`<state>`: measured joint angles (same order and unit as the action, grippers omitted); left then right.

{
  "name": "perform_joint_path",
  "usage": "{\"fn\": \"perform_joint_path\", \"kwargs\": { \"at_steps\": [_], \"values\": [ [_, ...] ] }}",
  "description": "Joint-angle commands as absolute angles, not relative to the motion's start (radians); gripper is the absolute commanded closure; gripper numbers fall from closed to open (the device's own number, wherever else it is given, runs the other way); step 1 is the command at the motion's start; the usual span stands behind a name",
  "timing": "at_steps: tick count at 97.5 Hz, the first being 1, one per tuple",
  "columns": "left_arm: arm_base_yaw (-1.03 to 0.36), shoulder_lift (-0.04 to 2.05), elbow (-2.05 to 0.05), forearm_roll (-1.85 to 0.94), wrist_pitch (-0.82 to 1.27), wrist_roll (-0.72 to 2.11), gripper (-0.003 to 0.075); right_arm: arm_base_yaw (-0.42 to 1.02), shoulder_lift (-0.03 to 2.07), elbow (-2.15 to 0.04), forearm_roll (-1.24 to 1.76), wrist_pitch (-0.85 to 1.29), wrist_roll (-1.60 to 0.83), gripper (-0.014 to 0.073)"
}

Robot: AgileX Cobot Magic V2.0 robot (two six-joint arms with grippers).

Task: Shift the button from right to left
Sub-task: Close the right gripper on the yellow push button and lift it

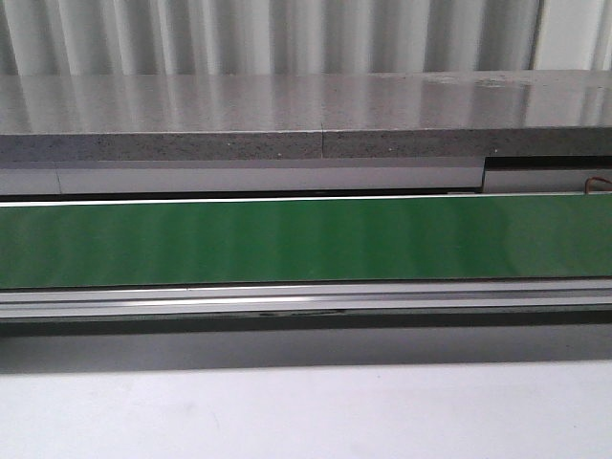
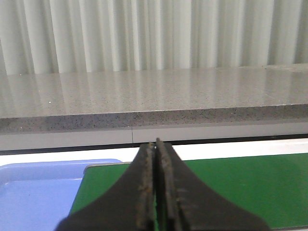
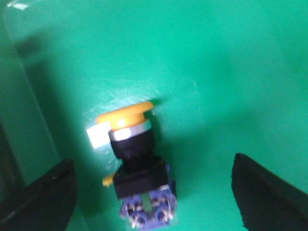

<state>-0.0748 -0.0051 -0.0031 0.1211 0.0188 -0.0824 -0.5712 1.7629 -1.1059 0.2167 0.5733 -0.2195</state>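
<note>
Even indoor light; glare on grey countertop (image 1: 287, 105); right wrist view blurred, green-tinted.

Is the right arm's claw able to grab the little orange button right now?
Probably yes. The right end effector is open, its fingers on either side of the button lying on the green surface, nothing between them.

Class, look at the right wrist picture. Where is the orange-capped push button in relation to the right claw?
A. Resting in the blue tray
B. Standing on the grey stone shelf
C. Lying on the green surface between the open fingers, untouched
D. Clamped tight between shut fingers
C: the push button lies on the green surface, with the right claw spread wide, one dark finger on each side and clear of it.
</note>
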Motion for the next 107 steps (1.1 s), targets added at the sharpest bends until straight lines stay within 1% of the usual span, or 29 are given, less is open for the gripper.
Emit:
{"fn": "perform_joint_path", "kwargs": {
  "at_steps": [1,18,25,32,44,45,49,52,67,84,107],
  "values": [
    [-0.080,-0.040,0.022,0.122,-0.062,-0.091,0.0740,-0.577,1.763,-1.152,0.245,0.540,-0.250,-0.0052],
    [-0.080,-0.040,0.022,0.122,-0.062,-0.091,0.0740,-0.577,1.828,-1.182,0.245,0.541,-0.264,-0.0049],
    [-0.080,-0.040,0.022,0.122,-0.062,-0.091,0.0740,-0.577,1.849,-1.184,0.245,0.541,-0.264,-0.0017],
    [-0.080,-0.040,0.022,0.122,-0.062,-0.091,0.0740,-0.577,1.867,-1.184,0.245,0.541,-0.264,0.0060],
    [-0.080,-0.040,0.022,0.122,-0.062,-0.091,0.0740,-0.577,1.885,-1.184,0.249,0.550,-0.264,0.0260],
    [-0.080,-0.040,0.022,0.122,-0.062,-0.091,0.0740,-0.577,1.885,-1.184,0.250,0.550,-0.264,0.0260],
    [-0.080,-0.040,0.022,0.122,-0.062,-0.091,0.0740,-0.577,1.885,-1.184,0.255,0.555,-0.264,0.0319],
    [-0.080,-0.040,0.022,0.122,-0.062,-0.091,0.0740,-0.577,1.885,-1.185,0.260,0.558,-0.264,0.0337],
    [-0.080,-0.040,0.022,0.122,-0.062,-0.091,0.0740,-0.577,1.849,-1.186,0.288,0.566,-0.264,0.0347],
    [-0.080,-0.040,0.022,0.122,-0.062,-0.091,0.0740,-0.556,1.741,-1.186,0.318,0.617,-0.264,0.0347],
    [-0.080,-0.040,0.022,0.122,-0.062,-0.091,0.0740,-0.451,1.583,-1.186,0.335,0.673,-0.262,0.0347]
  ]
}}
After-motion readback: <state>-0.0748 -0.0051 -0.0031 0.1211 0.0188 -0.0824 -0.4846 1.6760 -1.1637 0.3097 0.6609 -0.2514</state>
